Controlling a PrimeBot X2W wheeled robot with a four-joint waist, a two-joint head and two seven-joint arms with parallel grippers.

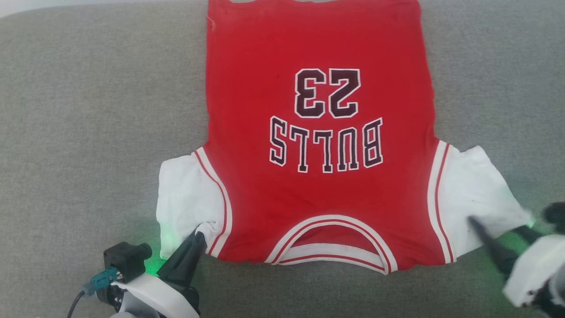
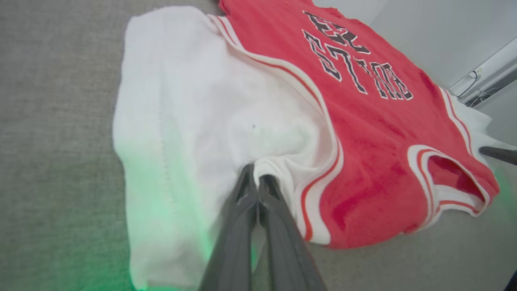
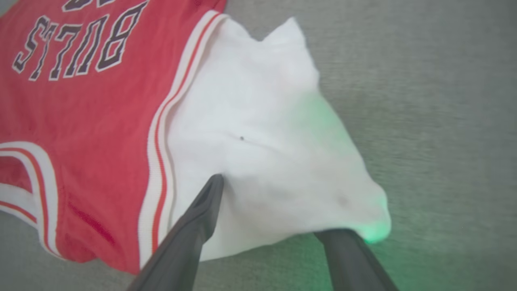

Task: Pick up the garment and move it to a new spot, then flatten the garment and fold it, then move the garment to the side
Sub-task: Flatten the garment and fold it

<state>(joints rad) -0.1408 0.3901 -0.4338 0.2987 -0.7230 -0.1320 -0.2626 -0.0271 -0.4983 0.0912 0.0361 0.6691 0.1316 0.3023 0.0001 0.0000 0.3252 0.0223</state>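
The garment (image 1: 318, 185) lies spread out, lettering up, on the grey bench (image 1: 88, 132). Its neck opening (image 1: 331, 247) is on the edge nearest you, and the hem is far beyond it, at the top edge of the head view.

Left of the neck opening, your left pincer (image 1: 197, 238) has its fingers together. White cloth of the left sleeve (image 1: 185, 194) is gathered at the tips, so it reads as clamped on the garment.

Right of the neck opening, your right pincer (image 1: 503, 227) stands apart. One finger rests on the right sleeve (image 1: 476, 185), and the other sits just off that sleeve's outer corner.

I judge the flattening to be nearly done and the fold about to begin. For the next move, close the right pincer on its sleeve so both sides are held alike. Then lift both sleeves together and carry them away from the neck opening, toward the hem. Keep the pull level, or the red body may wrinkle or skew.
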